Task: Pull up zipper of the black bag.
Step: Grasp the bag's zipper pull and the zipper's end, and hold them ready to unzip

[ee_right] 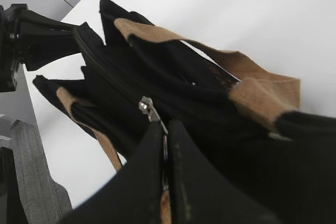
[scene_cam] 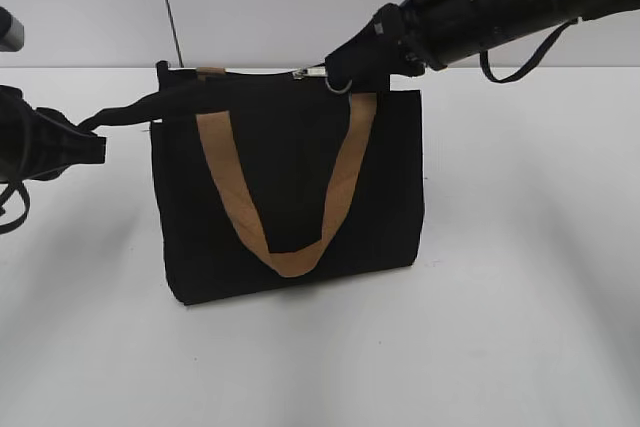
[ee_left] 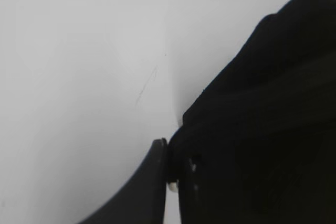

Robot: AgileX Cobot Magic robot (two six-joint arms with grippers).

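Black bag (scene_cam: 290,187), plain; tan-brown handles (scene_cam: 285,247); zipper (ee_right: 149,109) seemingly silver; white table (scene_cam: 520,297).

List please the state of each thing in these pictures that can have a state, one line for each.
black bag: upright on the table, left top corner pulled taut sideways.
zipper: slider near the middle of the top edge, pull tab pinched.
tan handle: hanging down the front panel.
left claw: shut on the bag's corner fabric.
right claw: shut on the zipper pull.

In the left wrist view the black bag (ee_left: 262,145) is a blurred mass cut off right and below, with both left gripper (ee_left: 170,169) fingers showing at the bottom.
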